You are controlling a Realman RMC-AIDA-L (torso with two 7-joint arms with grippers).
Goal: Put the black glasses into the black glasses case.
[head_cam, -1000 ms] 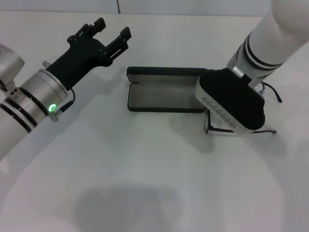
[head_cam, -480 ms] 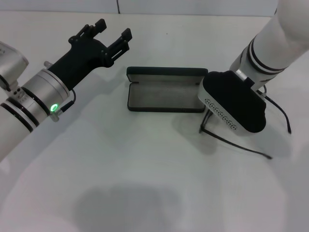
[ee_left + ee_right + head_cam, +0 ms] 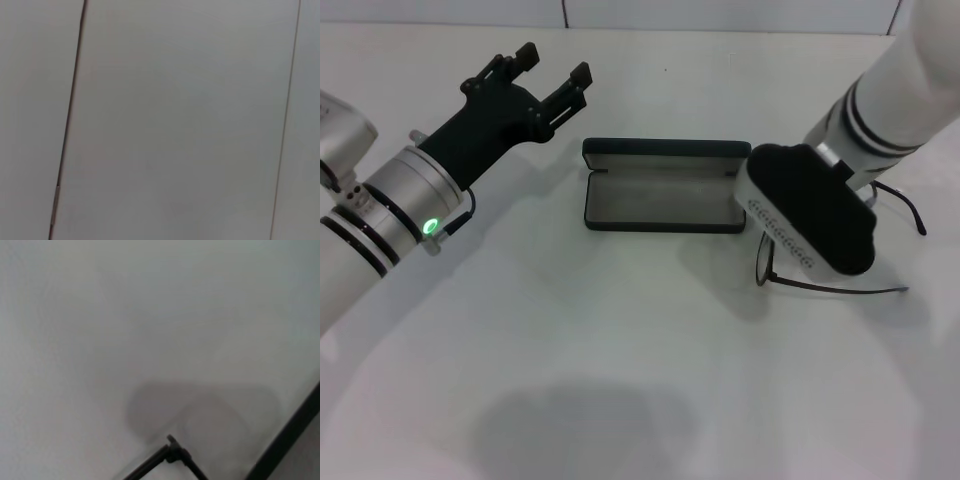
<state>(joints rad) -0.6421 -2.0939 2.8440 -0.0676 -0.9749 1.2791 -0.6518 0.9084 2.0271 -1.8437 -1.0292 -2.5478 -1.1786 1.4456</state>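
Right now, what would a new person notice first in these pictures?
The open matte black glasses case with grey lining lies mid-table. Just to its right, the right gripper covers the thin black-framed glasses, whose temple arms stick out. The open left gripper hovers at far left.

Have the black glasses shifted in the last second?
Yes. Under the right gripper, the black glasses swung: the near temple arm now points right, its tip farther from the black glasses case.
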